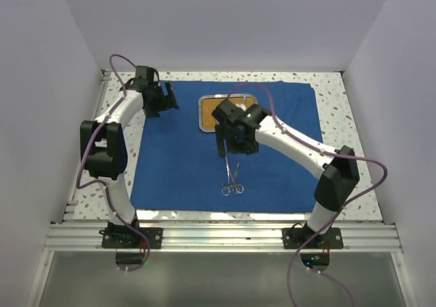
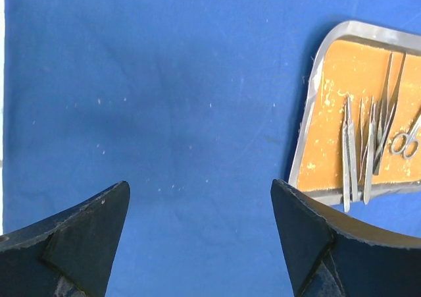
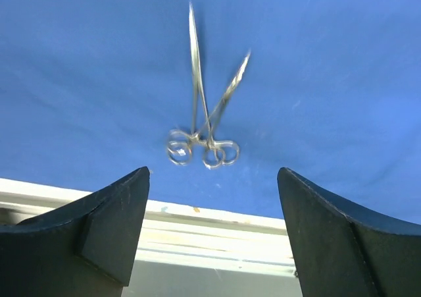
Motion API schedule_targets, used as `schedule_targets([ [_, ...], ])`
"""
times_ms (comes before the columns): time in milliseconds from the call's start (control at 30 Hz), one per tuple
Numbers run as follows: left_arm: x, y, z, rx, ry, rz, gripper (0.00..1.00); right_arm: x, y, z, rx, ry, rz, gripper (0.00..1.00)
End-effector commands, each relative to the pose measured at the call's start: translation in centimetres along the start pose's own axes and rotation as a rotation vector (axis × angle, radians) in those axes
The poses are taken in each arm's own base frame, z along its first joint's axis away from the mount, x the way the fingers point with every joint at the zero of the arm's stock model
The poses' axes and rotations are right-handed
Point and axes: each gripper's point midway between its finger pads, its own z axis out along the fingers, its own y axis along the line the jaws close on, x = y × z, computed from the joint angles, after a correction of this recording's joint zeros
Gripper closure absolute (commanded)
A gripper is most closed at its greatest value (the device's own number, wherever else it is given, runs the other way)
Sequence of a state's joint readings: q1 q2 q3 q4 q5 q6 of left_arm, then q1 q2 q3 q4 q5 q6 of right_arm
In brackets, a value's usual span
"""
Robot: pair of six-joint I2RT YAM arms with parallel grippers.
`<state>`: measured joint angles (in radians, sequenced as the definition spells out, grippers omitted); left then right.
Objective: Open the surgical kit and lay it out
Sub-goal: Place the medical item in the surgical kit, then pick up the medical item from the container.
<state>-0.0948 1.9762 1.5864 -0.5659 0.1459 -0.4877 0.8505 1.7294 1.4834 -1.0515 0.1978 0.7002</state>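
The royal-blue cloth (image 1: 177, 164) lies spread flat on the table. The steel tray (image 1: 207, 118) with the orange-brown floor sits on its far middle, partly hidden by my right gripper (image 1: 238, 138). The left wrist view shows the tray (image 2: 329, 112) holding several thin silver instruments (image 2: 358, 149). Two ring-handled instruments (image 1: 232, 179) lie crossed on the cloth in front of the tray, and they also show in the right wrist view (image 3: 202, 116). My right gripper (image 3: 214, 170) hovers over them, open and empty. My left gripper (image 1: 162, 100) is open and empty above the cloth (image 2: 164, 99), left of the tray.
The speckled tabletop (image 1: 92, 195) shows around the cloth. The white table edge and metal rail (image 3: 217, 234) run just near of the cloth. White walls (image 1: 225, 21) enclose the table on three sides.
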Motion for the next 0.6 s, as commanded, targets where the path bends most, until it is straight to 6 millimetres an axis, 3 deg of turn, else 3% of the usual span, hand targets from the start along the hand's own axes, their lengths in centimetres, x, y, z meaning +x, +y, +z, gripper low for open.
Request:
schedule_targets([
  [0, -1.8, -1.4, -3.2, 0.036, -0.098, 0.020, 0.08, -6.6, -3.3, -5.7, 0.101, -0.167, -0.003, 0.18],
  [100, -1.4, -1.3, -4.0, 0.038, -0.101, 0.019, 0.08, -11.6, -5.0, -6.5, 0.109, -0.225, 0.034, 0.18],
  [133, -1.2, -1.3, -4.2, 0.036, -0.098, 0.020, 0.08, -13.1, -6.4, -6.1, 0.124, -0.233, 0.048, 0.19],
  [200, -1.0, -1.2, -4.8, 0.037, -0.100, 0.025, 0.08, -15.4, -7.2, -5.2, 0.127, -0.244, 0.064, 0.22],
  [267, -0.3, -0.9, -5.2, 0.028, -0.086, 0.029, 0.08, -18.2, -8.0, -3.1, 0.136, -0.248, 0.069, 0.27],
  [300, -0.1, -0.9, -5.6, 0.029, -0.088, 0.030, 0.08, -19.8, -8.0, -3.2, 0.121, -0.279, 0.080, 0.29],
  [333, 0.2, -0.7, -5.9, 0.024, -0.084, 0.033, 0.08, -20.8, -8.7, -2.5, 0.126, -0.281, 0.088, 0.31],
  [367, 0.8, -0.3, -5.8, 0.012, -0.071, 0.030, 0.08, -21.3, -8.6, 0.4, 0.138, -0.242, 0.083, 0.35],
  [433, 1.3, -0.2, -6.3, 0.012, -0.070, 0.032, 0.08, -23.7, -9.0, 1.2, 0.124, -0.275, 0.110, 0.37],
  [467, 2.0, 0.2, -6.2, 0.005, -0.053, 0.026, 0.08, -24.0, -8.8, 3.6, 0.119, -0.243, 0.111, 0.37],
  [533, 3.0, 0.4, -6.4, 0.005, -0.034, 0.021, 0.08, -25.8, -8.8, 4.3, 0.095, -0.276, 0.141, 0.38],
  [567, 3.3, 0.5, -6.4, 0.003, -0.028, 0.020, 0.08, -26.4, -8.7, 5.9, 0.086, -0.278, 0.146, 0.38],
])
